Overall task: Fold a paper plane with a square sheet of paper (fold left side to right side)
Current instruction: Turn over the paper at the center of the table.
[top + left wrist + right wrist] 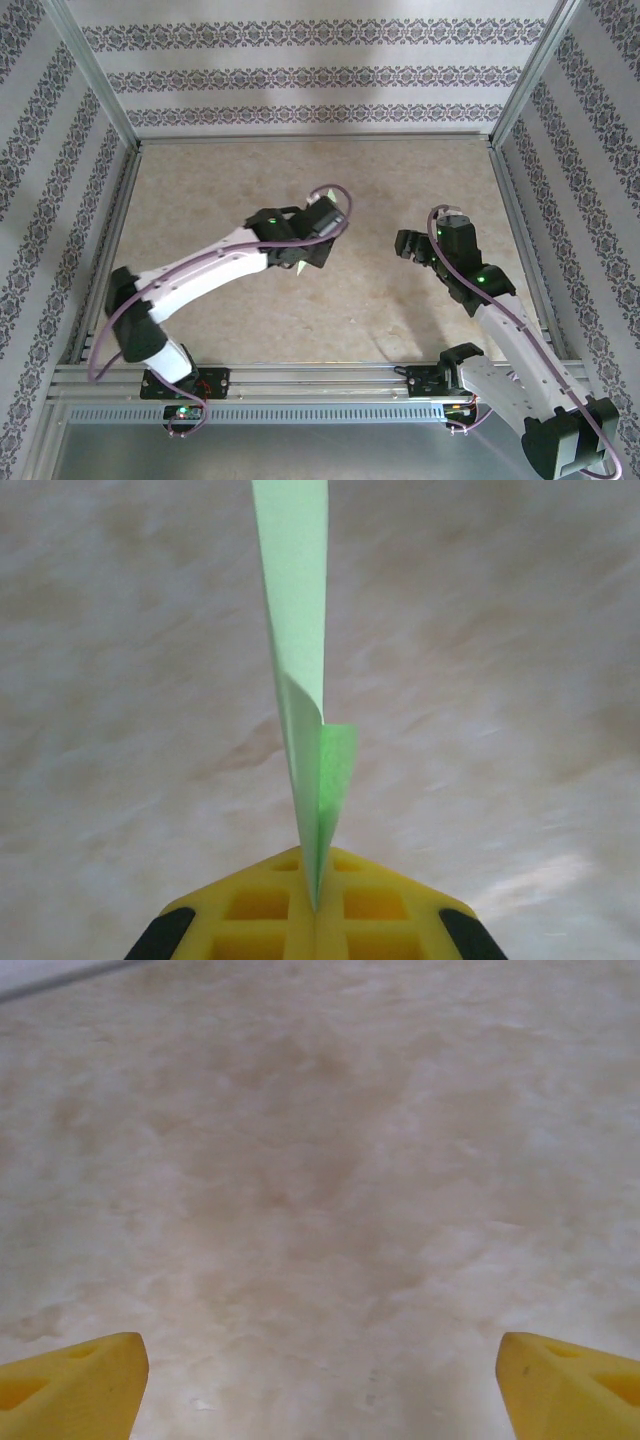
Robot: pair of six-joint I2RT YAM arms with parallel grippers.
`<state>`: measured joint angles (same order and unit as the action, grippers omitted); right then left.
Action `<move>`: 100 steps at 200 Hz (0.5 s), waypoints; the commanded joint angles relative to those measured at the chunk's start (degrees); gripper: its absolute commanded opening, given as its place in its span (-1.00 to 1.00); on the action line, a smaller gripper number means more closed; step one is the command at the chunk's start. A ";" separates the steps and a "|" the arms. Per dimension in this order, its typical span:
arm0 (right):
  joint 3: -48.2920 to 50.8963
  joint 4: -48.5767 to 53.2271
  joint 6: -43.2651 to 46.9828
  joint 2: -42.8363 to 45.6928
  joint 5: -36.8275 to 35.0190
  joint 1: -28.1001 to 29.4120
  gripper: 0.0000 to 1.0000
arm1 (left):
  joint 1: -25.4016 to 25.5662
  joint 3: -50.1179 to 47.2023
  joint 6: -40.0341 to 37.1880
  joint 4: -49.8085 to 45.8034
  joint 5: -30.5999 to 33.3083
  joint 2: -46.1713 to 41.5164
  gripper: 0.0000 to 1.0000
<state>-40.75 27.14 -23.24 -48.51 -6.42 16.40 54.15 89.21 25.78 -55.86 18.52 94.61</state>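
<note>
Left claw (316,905) is clamped tight on the near end of the folded green paper (295,600), which juts forward edge-on above the table (120,680). Right claw (320,1360) gapes wide, empty. The paper looks light, floppy and easily creased; it is probably best pinched along the centre fold.

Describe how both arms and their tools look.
Left arm and right arm: white links, black joints, looping purple cable, green lights. Left tool and right tool: yellow fingers, the left's with square recesses.
</note>
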 commanded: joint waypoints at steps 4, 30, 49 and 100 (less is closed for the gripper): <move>-1.87 5.22 2.09 1.38 -8.97 -0.73 0.83 | 3.54 6.34 5.41 -22.71 20.31 8.41 -1.00; -1.97 6.68 2.68 2.94 -11.39 -1.26 0.83 | 5.67 12.27 14.34 -32.72 24.15 19.20 -1.00; -1.70 7.13 2.86 4.24 -11.86 -1.85 0.85 | 6.07 13.23 17.24 -33.19 20.69 24.48 -1.00; -1.35 8.22 3.21 6.56 -11.31 -3.82 0.86 | 5.87 6.28 17.67 -13.96 0.91 23.81 -1.00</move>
<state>-40.88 33.89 -20.93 -43.13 -16.32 13.52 59.64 98.02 40.77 -77.87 29.45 121.16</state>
